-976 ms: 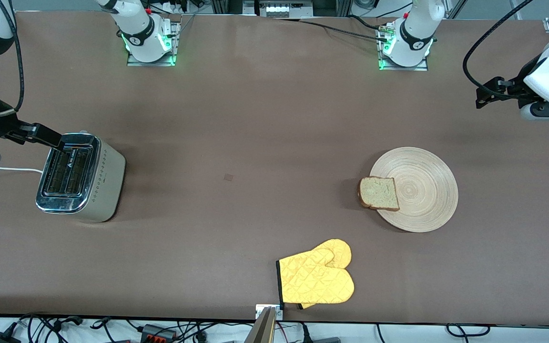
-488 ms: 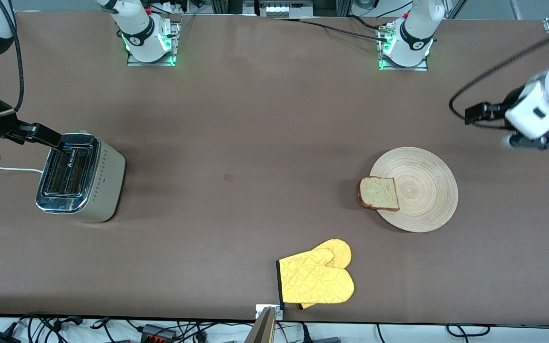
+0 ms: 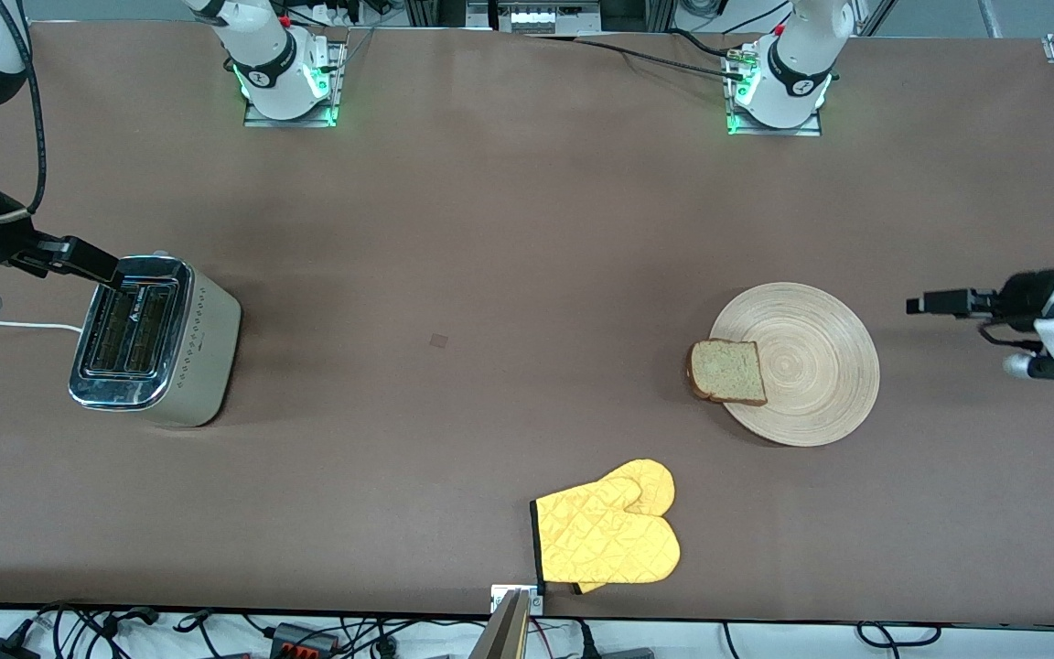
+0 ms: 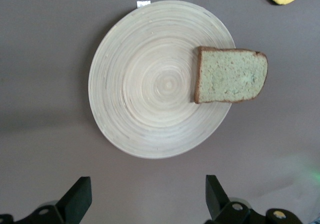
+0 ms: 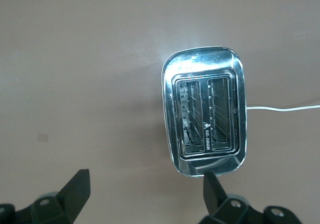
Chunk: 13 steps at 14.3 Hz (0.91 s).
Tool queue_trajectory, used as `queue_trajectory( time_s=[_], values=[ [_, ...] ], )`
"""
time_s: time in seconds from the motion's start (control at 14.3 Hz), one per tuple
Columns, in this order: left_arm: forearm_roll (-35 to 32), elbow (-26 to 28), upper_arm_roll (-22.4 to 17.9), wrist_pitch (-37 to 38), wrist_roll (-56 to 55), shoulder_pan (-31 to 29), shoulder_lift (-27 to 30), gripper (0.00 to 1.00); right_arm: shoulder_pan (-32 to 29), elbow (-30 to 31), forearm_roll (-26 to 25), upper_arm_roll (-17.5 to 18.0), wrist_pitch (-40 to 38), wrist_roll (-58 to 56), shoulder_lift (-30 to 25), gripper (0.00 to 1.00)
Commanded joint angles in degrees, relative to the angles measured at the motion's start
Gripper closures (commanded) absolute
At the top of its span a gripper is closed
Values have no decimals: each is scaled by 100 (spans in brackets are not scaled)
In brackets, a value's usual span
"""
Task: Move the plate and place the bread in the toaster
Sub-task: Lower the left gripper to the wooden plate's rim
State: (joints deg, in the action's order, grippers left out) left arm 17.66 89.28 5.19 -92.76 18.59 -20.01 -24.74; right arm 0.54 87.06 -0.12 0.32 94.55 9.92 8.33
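Toward the left arm's end of the table: plate (image 3: 806, 366) lying unmoved, bread (image 3: 727, 371) overhanging its rim. Left gripper (image 4: 145, 204) hovering beside it, gaping wide, carrying nothing. Right gripper (image 5: 145, 201) waiting wide over toaster (image 3: 154, 339), slots sitting empty. Both steps appearing outstanding.

The plate (image 3: 811, 366) is pale wood with concentric ring grain. The bread (image 3: 728, 372) is light tan, faintly speckled, with a dark brown crust. The toaster (image 3: 154, 340) has a shiny chrome top and beige sides, apparently dotted. The oven mitt (image 3: 607, 534) is quilted yellow, black-trimmed. The desk (image 3: 490, 229) is plain brown.
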Motion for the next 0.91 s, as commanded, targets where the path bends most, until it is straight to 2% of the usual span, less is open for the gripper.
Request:
queue_trajectory(
  time_s=[0.0,0.35,0.84],
  values=[
    [797,-288,52,-14,565,-371,-644,0,8,-110,-23,-5,-94,-52,28,0],
    [2475,-393,52,-330,2224,-960,-1681,0,-10,-101,4,-23,-94,36,37,0],
    [2918,-455,52,-559,3272,-1295,-2482,0,-27,-110,-5,-23,-85,-78,37,0]
  ],
)
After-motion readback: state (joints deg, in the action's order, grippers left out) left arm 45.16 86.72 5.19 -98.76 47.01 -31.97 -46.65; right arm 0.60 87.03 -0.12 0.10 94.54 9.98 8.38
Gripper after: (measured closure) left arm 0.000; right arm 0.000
